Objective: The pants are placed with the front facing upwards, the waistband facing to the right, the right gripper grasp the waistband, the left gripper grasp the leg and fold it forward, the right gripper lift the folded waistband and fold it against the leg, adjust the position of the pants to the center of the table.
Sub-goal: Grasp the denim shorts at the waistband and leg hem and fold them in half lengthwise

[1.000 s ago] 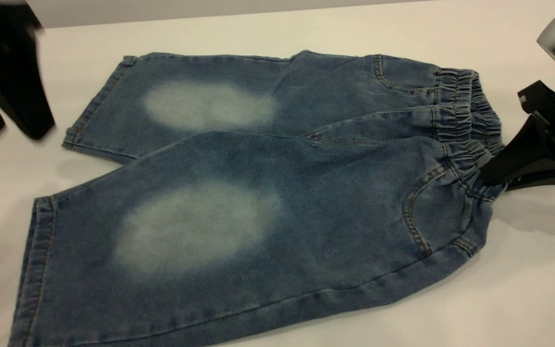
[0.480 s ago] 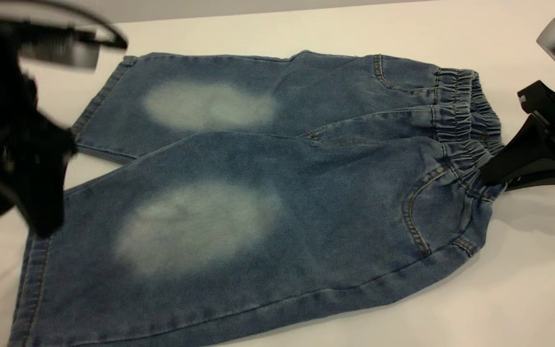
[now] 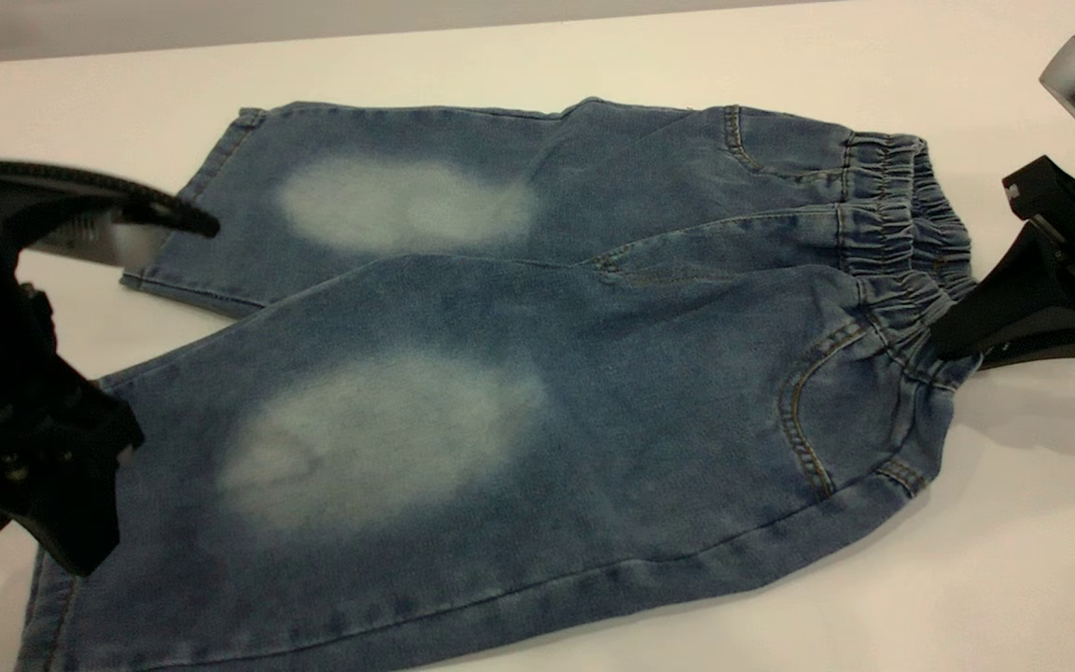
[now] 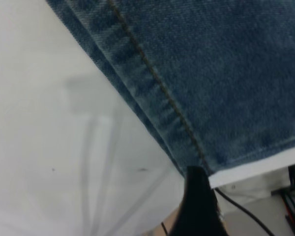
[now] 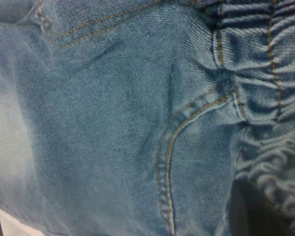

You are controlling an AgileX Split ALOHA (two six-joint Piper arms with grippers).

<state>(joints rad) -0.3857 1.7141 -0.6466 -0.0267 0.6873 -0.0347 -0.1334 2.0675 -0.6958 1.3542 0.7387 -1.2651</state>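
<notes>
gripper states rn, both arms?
left gripper: open, jaws spread over the near leg hem of the pants, not gripping.
right gripper: shut on the waistband.

Pants [image 3: 500, 392]: near leg's hem cut off by exterior view's bottom edge, partly hidden behind left gripper [image 3: 80, 373]. Left gripper body cropped at frame's left edge, slightly blurred. Right gripper [image 3: 953, 341]: rear cropped at right edge; tips buried in waistband [image 3: 901, 271] folds. Right wrist view: fingers lost in dark corner.
</notes>
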